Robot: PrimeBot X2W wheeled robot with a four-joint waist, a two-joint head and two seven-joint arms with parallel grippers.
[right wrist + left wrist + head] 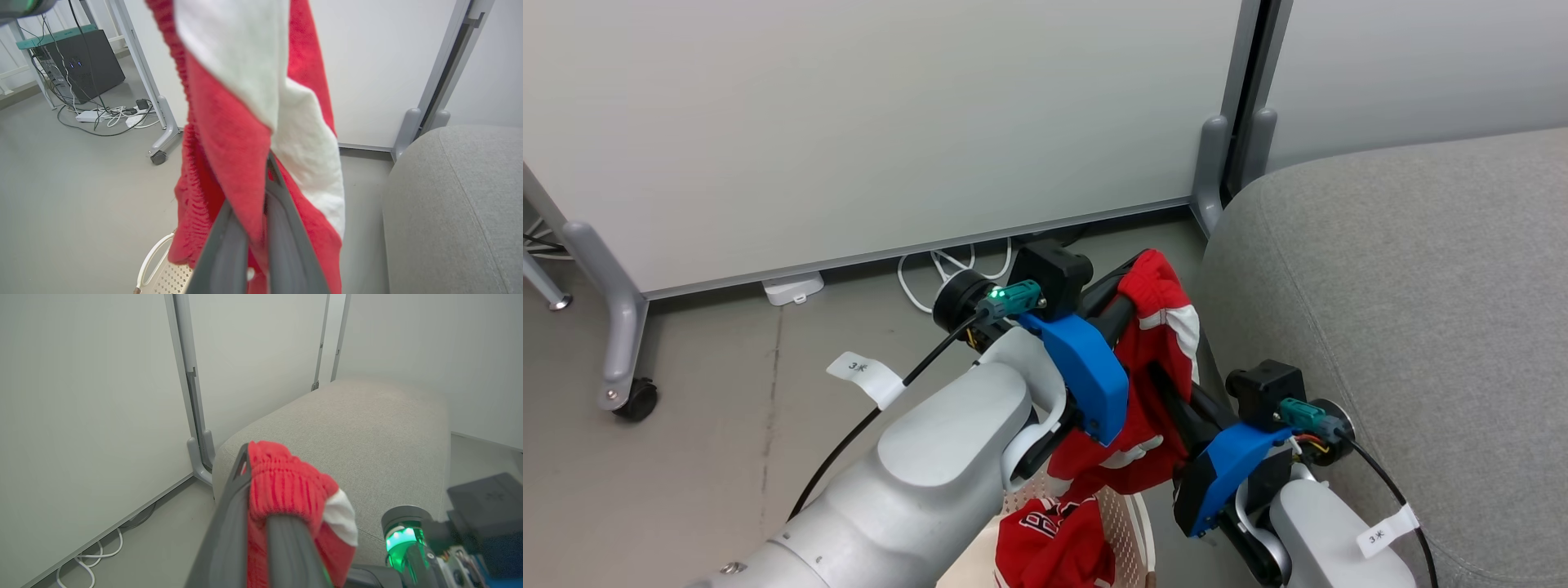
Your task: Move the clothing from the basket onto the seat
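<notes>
Facing the grey seat [1405, 310] on the right; leaning over the basket [1127, 523] on the floor beside it, containing the lettered garment [1054, 543]; holding the striped garment [1168, 318] up above the basket, just beside the seat's edge; pinching its ribbed band with the left hand [255, 465], clamping a lower fold with the right hand [267, 175] — both pressed together on cloth.
</notes>
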